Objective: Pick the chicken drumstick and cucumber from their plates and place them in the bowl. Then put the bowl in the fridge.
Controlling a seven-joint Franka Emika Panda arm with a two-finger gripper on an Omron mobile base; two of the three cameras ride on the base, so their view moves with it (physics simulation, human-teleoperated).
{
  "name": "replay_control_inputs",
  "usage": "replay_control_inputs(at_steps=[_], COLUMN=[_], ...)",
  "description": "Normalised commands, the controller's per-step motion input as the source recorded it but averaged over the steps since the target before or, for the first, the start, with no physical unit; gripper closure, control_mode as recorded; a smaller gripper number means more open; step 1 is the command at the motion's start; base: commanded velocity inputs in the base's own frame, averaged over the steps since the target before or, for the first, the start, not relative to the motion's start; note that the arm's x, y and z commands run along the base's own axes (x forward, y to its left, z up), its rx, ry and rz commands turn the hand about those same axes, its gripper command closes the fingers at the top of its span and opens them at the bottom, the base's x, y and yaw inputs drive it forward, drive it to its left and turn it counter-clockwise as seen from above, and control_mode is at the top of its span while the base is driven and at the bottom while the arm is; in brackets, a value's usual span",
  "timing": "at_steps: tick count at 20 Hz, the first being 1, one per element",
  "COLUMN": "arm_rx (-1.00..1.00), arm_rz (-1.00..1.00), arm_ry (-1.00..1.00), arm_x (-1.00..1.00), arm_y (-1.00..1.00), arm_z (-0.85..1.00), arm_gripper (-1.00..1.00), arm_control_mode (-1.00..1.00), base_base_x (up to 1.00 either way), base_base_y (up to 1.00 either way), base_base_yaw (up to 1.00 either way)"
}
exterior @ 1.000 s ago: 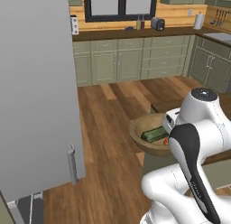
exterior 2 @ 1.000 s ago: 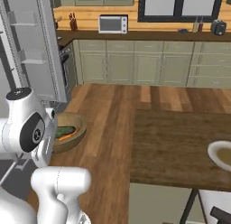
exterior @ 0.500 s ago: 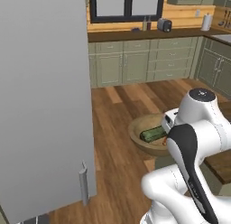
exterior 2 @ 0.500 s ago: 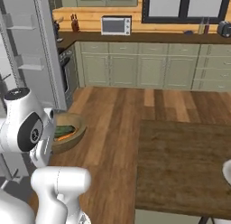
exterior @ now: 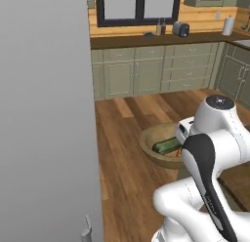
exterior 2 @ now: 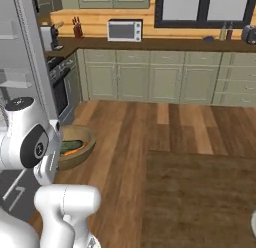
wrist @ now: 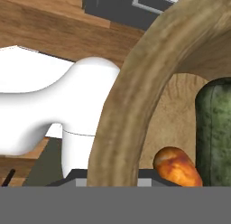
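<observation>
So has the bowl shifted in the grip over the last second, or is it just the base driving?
No shift in the grip: the bowl sits at the same place beside the arm's white elbow, cucumber inside. Only the cabinets and fridge door slide past, so the base is driving.
</observation>
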Motion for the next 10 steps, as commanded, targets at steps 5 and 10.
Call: replay_control_inputs(at_steps=[5, 10], arm_rx=[0.00, 0.00], arm_rz=[0.00, 0.00], arm_ry=[0.00, 0.00], arm_x=[0.00, 0.00], arm_y=[0.00, 0.00], arm_z=[0.00, 0.00], arm_gripper=[1.00, 1.00], arm_control_mode=[1.00, 1.00], base_base_x=[0.69, 0.77], base_base_y=[-0.32, -0.18], base_base_yaw=[0.00, 0.00])
